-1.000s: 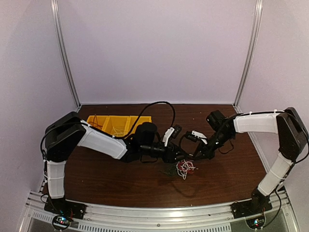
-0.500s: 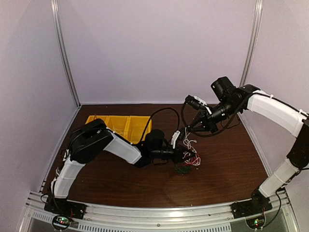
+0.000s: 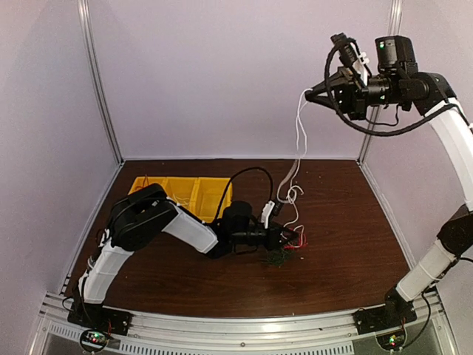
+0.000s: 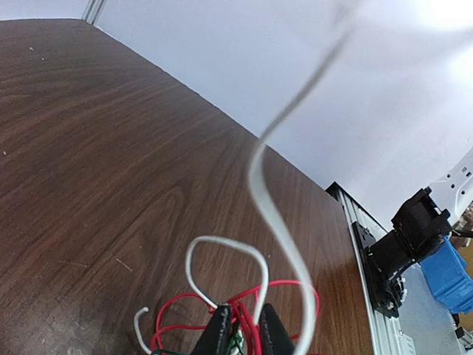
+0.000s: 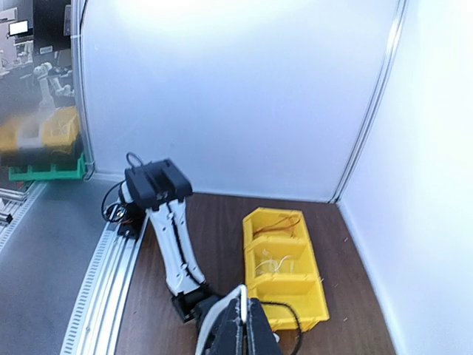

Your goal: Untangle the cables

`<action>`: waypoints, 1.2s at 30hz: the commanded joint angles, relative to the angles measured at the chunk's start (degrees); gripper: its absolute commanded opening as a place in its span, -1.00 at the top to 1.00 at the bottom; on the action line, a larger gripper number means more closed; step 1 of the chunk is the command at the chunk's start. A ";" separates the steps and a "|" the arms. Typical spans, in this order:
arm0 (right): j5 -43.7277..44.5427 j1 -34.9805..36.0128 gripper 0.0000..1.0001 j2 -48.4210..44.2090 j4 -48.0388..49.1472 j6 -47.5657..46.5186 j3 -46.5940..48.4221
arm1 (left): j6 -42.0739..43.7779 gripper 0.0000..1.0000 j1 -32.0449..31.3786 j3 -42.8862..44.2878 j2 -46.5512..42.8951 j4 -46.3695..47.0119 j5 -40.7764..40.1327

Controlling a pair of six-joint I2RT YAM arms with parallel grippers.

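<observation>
The cables (image 3: 284,250), a small bundle of red, white and dark green wires, lie on the table at mid-right. My left gripper (image 3: 290,239) lies low on the table and is shut on the bundle. In the left wrist view its fingers (image 4: 216,337) pinch red wires (image 4: 255,303) with a white loop above them. My right gripper (image 3: 309,94) is high near the back right post, shut on a white cable (image 3: 298,140). This cable hangs slack down to the bundle. In the right wrist view the white cable (image 5: 241,299) sits between the closed tips of the right gripper (image 5: 244,316).
A yellow three-part bin (image 3: 181,191) stands at the back left of the table; in the right wrist view the bin (image 5: 284,275) holds a few loose wires. The left arm's thick black cable (image 3: 244,166) arches over the table middle. Metal posts stand at the back corners.
My right gripper has risen from the bundle to high at the back right, drawing a white cable out. My left gripper has shifted right and stays low on the bundle.
</observation>
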 commanded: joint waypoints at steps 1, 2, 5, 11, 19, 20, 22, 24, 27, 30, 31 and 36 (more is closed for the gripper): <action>-8.50 -4.46 1.00 1.13 7.33 6.46 10.02 | 0.65 0.71 -0.04 -1.05 1.88 -1.32 -0.88; -9.18 -5.43 1.00 1.45 7.76 6.98 12.10 | 0.70 0.70 -0.02 -1.16 1.91 -1.54 -1.07; -9.66 -7.26 1.00 1.97 8.08 7.57 17.04 | 0.75 0.69 0.04 -0.83 2.14 -2.31 -1.31; -10.47 -9.38 1.00 0.55 9.13 8.67 19.52 | 1.25 0.70 0.11 0.20 1.98 -4.41 -1.15; -20.95 -23.36 1.00 1.83 52.55 48.64 20.26 | -0.21 1.00 0.34 -0.60 2.53 -6.81 -2.88; -21.27 -25.62 1.00 1.86 68.00 60.20 17.51 | -1.53 1.00 0.65 -1.16 2.49 -6.81 -3.94; -19.68 -28.86 1.00 2.10 104.61 86.59 10.60 | -2.03 1.00 1.00 -2.20 2.07 -6.02 -4.00; -18.75 -29.70 1.00 2.32 104.10 86.13 8.78 | -1.11 0.87 0.99 -2.24 1.01 -6.03 -3.41; -18.11 -29.69 1.00 -1.20 93.72 75.41 -1.99 | -0.75 0.45 0.76 -4.09 -2.08 -3.48 -1.98; -18.01 -29.72 1.00 -3.98 91.23 70.56 -14.00 | 0.97 0.16 0.49 -6.74 -7.73 -2.71 -2.11; -17.98 -29.72 1.00 -4.91 91.24 69.63 -18.85 | 1.84 0.10 0.28 -7.50 -9.47 -3.64 -2.30; -17.02 -29.65 1.00 -8.59 85.37 62.01 -34.23 | 7.86 -0.04 -0.05 -8.89 -18.61 -13.10 -3.28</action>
